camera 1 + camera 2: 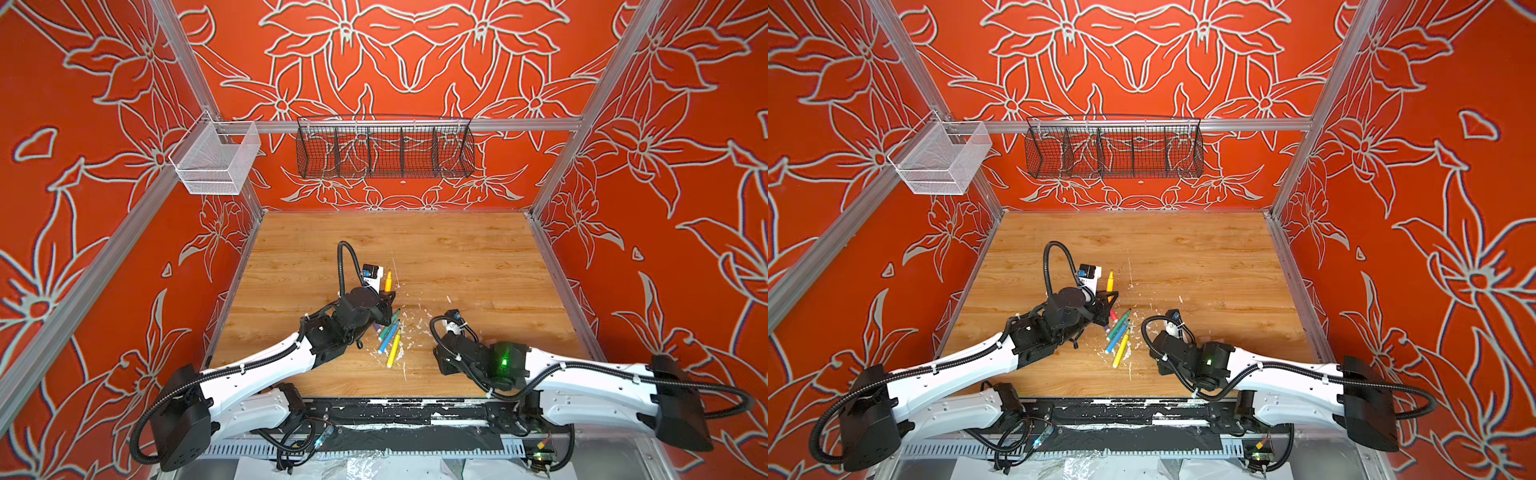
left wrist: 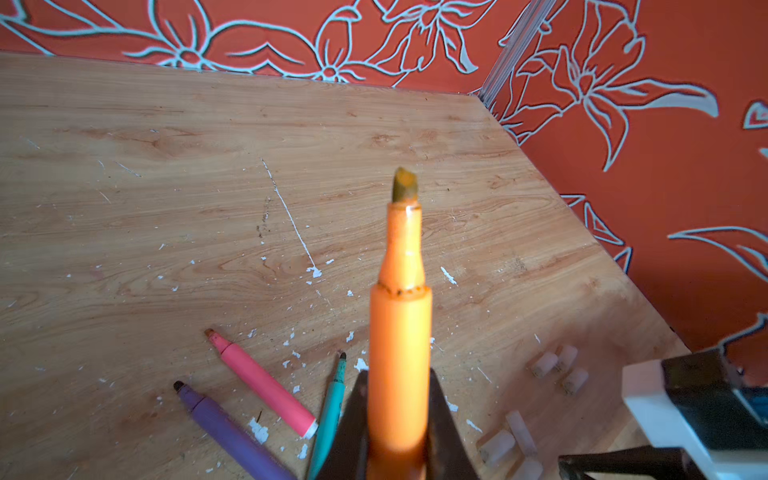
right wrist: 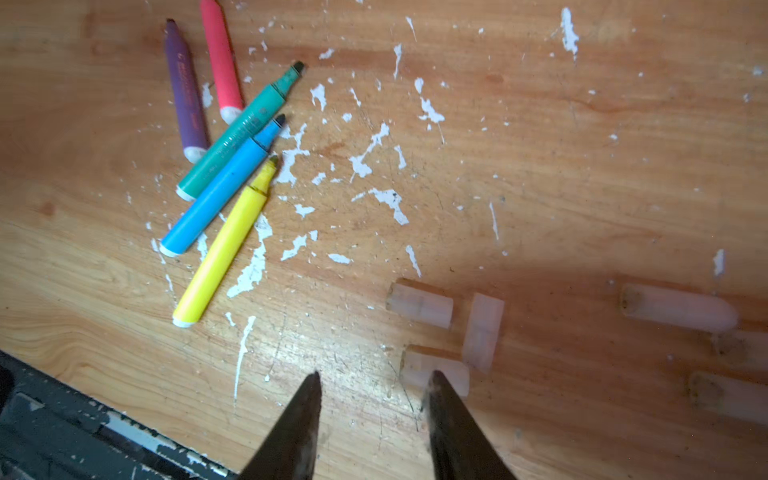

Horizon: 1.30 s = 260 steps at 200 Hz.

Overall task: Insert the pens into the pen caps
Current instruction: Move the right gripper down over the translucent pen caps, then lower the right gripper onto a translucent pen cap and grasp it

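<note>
While the left gripper (image 2: 398, 376) is over the middle of the wooden table (image 1: 478, 257), it is clenched on the orange pen (image 2: 400, 332), one finger pressing each side of the barrel. This pen is raised off the wood, and its uncapped tip points away from the wrist.

Just closer to my base, the five other pens lie in a loose group on the table, all without caps. The purple pen (image 3: 186, 91) and the pink pen (image 3: 220, 58) lie side by side. The green pen (image 3: 241, 129) lies against their back ends, with the blue pen (image 3: 220, 187) and the yellow pen (image 3: 224, 245) next to it.

White flecks (image 3: 386, 199) are scattered over the wood between this group and the pen caps (image 3: 419, 305). The pen caps lie on their sides further right, three close together and the others apart.

The right gripper (image 3: 374, 376) is released, its jaws standing apart with nothing between them. One fingertip (image 3: 436, 386) overlaps the nearest cap (image 3: 419, 365) in the wrist view. I cannot tell if they touch.
</note>
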Tool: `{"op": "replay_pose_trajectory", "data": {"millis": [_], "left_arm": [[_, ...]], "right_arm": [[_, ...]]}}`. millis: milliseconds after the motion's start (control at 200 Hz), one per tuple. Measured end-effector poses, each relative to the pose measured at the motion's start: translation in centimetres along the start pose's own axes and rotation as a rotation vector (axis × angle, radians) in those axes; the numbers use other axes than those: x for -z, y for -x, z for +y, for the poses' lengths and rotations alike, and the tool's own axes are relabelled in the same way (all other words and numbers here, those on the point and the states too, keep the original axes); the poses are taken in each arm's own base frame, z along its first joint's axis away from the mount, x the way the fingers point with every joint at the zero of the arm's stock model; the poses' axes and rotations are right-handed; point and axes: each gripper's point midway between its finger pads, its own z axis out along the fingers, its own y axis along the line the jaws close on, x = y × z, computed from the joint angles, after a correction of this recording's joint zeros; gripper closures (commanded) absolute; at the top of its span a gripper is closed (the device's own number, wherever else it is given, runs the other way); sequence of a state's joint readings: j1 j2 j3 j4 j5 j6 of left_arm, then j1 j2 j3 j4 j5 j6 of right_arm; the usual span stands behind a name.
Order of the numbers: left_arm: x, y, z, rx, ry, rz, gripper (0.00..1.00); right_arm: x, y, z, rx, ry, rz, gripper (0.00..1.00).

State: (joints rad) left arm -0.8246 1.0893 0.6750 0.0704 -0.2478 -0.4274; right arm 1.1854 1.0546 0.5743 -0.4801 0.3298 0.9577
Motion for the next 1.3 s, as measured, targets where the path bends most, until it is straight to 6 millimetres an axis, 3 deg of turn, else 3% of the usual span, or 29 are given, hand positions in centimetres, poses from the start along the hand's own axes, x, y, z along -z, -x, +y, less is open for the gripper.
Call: {"op": "replay_pose_trajectory", "data": {"millis": [430,1071,1301], "left_arm": [[0.0,-0.2,-0.4,-0.004,-0.023,0.011,1.00],[0.0,-0.3,-0.9,-0.006,-0.049,0.018,1.00],[0.0,-0.3,-1.1,-0.005,-0.060,0.020,1.00]], "right_arm": [[-1.3,-1.9,-1.6,-0.014,-0.078,0.024,0.47],[-3.3,-2.7,-4.0,0.007,-0.242,0.016,0.37],[-3.8,-2.9,-4.6,0.004,-0.283,0.013,0.37]]}}
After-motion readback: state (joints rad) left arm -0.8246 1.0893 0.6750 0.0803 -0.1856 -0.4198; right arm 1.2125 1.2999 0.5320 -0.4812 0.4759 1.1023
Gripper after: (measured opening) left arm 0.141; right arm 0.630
